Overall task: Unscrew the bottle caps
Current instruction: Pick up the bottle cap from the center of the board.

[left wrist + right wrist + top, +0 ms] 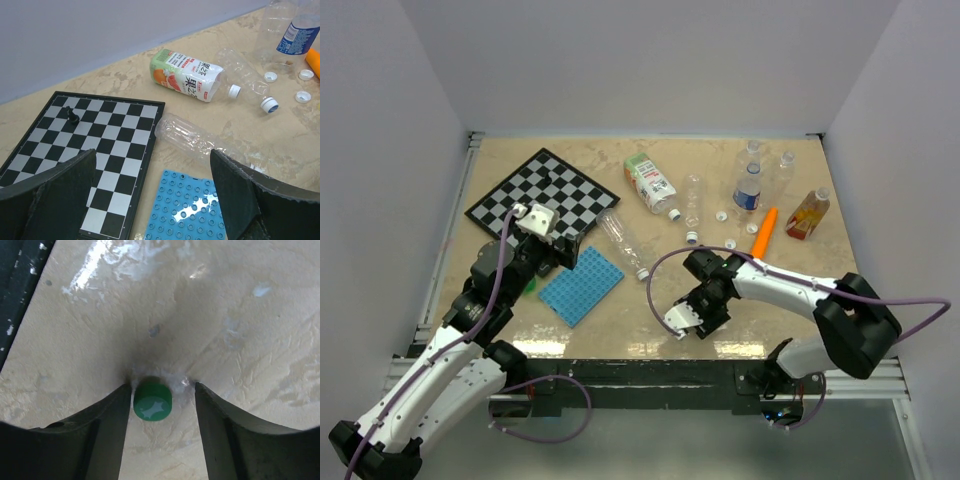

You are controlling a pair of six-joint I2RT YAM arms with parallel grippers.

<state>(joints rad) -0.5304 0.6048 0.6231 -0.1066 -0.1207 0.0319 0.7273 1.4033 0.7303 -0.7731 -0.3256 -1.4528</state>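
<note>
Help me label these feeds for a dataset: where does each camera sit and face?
Top external: above and behind the bases, looking down on the table; left arm and right arm show.
Left wrist: on the left arm, looking forward over the chessboard; the open left gripper frames it.
Right wrist: on the right arm, looking straight down; the right gripper straddles a green cap.
Shared: top and left wrist both show the chessboard and blue studded plate.

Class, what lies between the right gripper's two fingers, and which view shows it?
Between the fingers of the right gripper lies a green bottle cap on the table, not yet clamped. The right wrist view shows it.
</note>
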